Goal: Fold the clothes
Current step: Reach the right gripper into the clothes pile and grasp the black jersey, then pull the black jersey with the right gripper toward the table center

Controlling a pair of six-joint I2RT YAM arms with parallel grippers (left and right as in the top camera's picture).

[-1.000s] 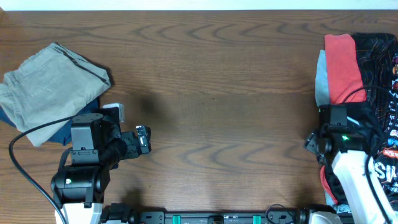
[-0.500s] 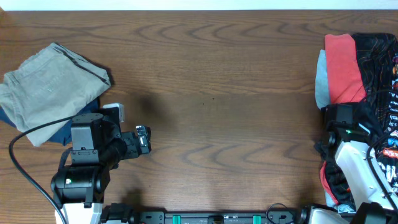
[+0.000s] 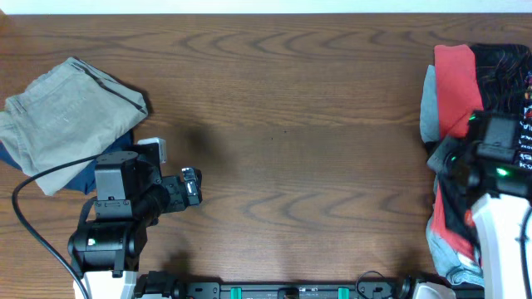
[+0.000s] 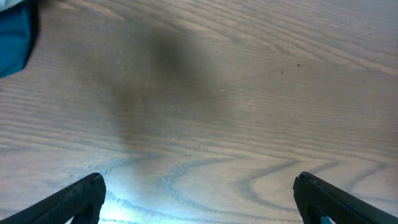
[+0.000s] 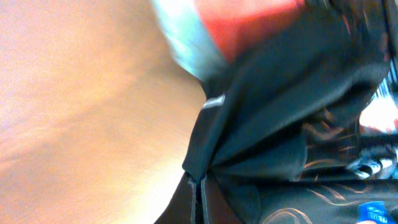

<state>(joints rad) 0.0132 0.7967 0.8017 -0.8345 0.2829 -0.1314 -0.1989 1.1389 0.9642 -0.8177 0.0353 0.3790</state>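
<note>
The black orange-lined fabric jersey (image 3: 501, 66) runs past the overhead's right edge; the right-wrist view is blurred.

The table (image 3: 291, 124) is brown wood with bold grain, matt, though it takes a pale sheen in the left wrist view. The khaki garment (image 3: 66, 108) is creased woven cloth, matt. The red shirt (image 3: 455, 83) is plain matt cloth. The jersey (image 5: 292, 118) is black printed cloth, smooth and perhaps synthetic, though that view is blurred. The right arm's shell (image 3: 492, 241) looks like glossy white plastic.
</note>
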